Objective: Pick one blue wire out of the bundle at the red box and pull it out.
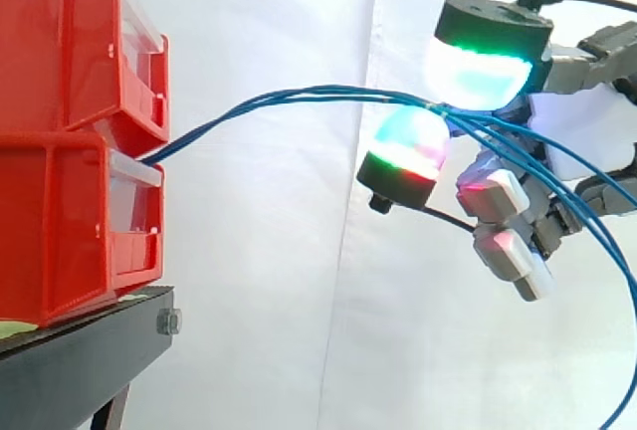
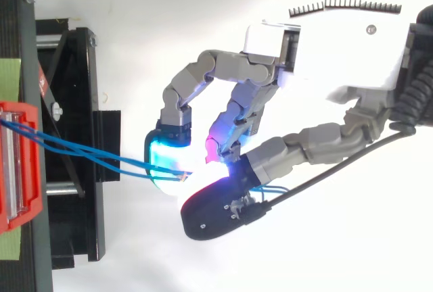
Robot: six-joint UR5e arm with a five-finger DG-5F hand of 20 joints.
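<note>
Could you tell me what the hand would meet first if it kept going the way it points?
Probably the front of the lower red bin, across open air; the hand pinches blue wires running that way.

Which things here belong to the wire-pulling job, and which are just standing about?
Job: blue wires; lower red box; hand, its fingers pinching the wires.
Standing about: upper red box; black stand; white curtain; green tape.
</note>
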